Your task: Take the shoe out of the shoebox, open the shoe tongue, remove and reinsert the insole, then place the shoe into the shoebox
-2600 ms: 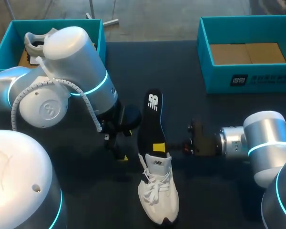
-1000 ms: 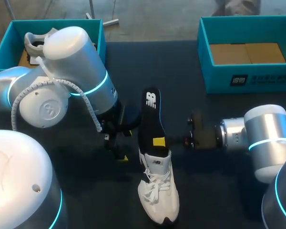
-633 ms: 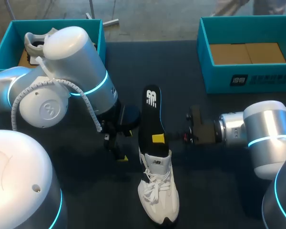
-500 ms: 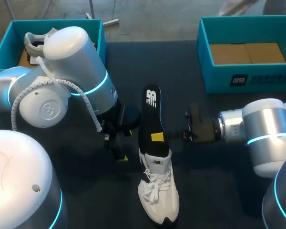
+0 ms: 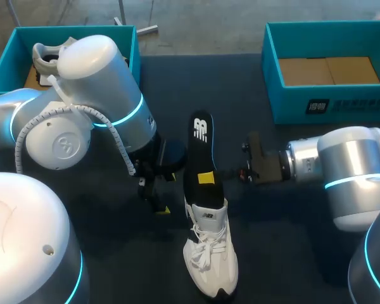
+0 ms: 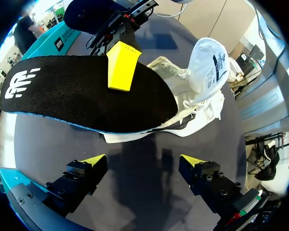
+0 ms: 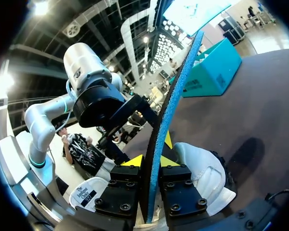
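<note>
Putting the insole (image 5: 201,149) back in seemed the step in hand: the right gripper (image 7: 151,162) pinched it, near end inside the shoe (image 5: 210,256) on the counter (image 5: 285,266). The left gripper (image 6: 143,160) gaped wide beside the shoe. Next, the insole needed pushing farther in.

The insole (image 5: 198,155) is matt black cloth, the shoe (image 5: 210,259) white mesh fabric, the table (image 5: 240,95) dark and matt.

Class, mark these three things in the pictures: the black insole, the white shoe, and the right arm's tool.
insole (image 5: 199,155), head view, on its black top surface.
shoe (image 5: 210,259), head view, on its laced forefoot.
right tool (image 7: 151,162), right wrist view, midway between its two yellow tips.
</note>
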Motion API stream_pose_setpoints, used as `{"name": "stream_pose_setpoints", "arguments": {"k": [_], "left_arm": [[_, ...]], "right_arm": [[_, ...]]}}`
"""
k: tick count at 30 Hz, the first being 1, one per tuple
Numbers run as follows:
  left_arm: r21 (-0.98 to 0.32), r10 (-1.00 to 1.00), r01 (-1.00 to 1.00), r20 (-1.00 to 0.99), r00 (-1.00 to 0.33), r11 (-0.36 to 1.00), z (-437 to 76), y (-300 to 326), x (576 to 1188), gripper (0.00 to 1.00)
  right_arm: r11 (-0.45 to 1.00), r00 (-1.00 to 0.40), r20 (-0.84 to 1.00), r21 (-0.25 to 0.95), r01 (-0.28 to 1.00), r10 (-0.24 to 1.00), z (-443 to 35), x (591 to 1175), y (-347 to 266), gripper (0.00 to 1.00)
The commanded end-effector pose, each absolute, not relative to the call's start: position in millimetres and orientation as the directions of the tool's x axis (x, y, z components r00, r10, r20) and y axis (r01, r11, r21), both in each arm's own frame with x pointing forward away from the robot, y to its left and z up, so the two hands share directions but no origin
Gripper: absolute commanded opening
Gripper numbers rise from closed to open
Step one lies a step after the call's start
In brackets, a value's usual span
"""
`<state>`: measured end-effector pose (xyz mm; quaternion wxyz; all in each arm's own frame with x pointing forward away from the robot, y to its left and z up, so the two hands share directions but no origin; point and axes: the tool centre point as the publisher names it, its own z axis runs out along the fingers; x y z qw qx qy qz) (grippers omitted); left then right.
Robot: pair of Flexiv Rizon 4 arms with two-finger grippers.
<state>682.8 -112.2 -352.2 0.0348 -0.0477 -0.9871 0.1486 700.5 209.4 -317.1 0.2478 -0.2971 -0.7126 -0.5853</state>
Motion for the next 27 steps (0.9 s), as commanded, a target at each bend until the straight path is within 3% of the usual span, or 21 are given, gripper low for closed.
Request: {"name": "stream_pose_setpoints", "arguments": {"k": [1,7,13,27], "left_arm": [[-0.295,0.104,0.083,0.054,-0.993,0.952,-352.1,-112.3,682.3,1.00],[-0.295,0.104,0.083,0.054,-0.993,0.952,-352.1,-112.3,682.3,1.00],[-0.295,0.104,0.083,0.054,-0.993,0.952,-352.1,-112.3,682.3,1.00],[-0.295,0.104,0.083,0.054,-0.993,0.952,-352.1,-112.3,682.3,1.00]], "right_arm": [[0.144,-0.695,0.706,0.680,0.719,0.137,-313.6,706.7,209.5,0.15],[0.138,-0.696,0.706,0.682,0.718,0.135,-312.2,708.5,210.5,0.13],[0.128,-0.696,0.706,0.684,0.718,0.132,-312.2,709.4,211.0,0.00],[0.114,-0.685,0.717,0.676,0.729,0.129,-322.9,703.3,210.0,0.00]]}}
